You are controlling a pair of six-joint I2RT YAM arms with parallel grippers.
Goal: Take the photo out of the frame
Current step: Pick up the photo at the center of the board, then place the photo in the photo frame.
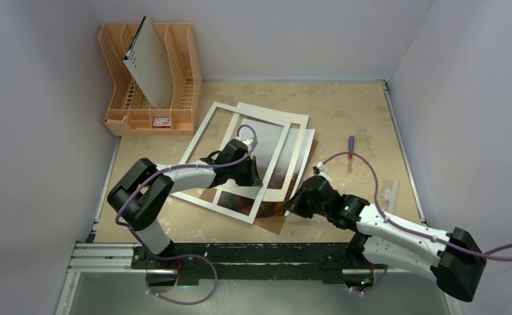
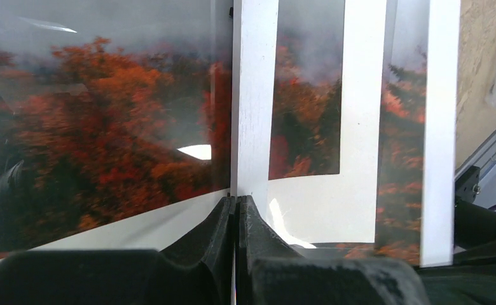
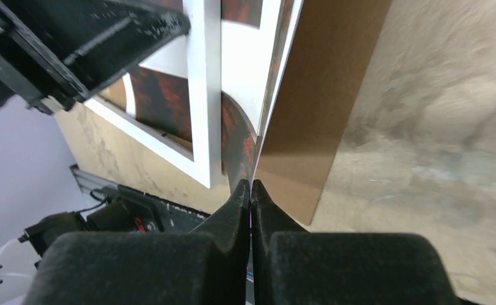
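Paper-thin and probably floppy, the photo (image 3: 239,136) lay mid-table under the white frame (image 2: 255,95), easily creased and best taken by its edge: the right gripper (image 3: 250,185) was pinched shut on what seemed its near corner, while the left gripper (image 2: 236,202) clamped the frame's bar.

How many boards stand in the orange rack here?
1. The grey-white board leans across the middle slots of the orange rack, far left. A thinner sheet behind it could be hidden.
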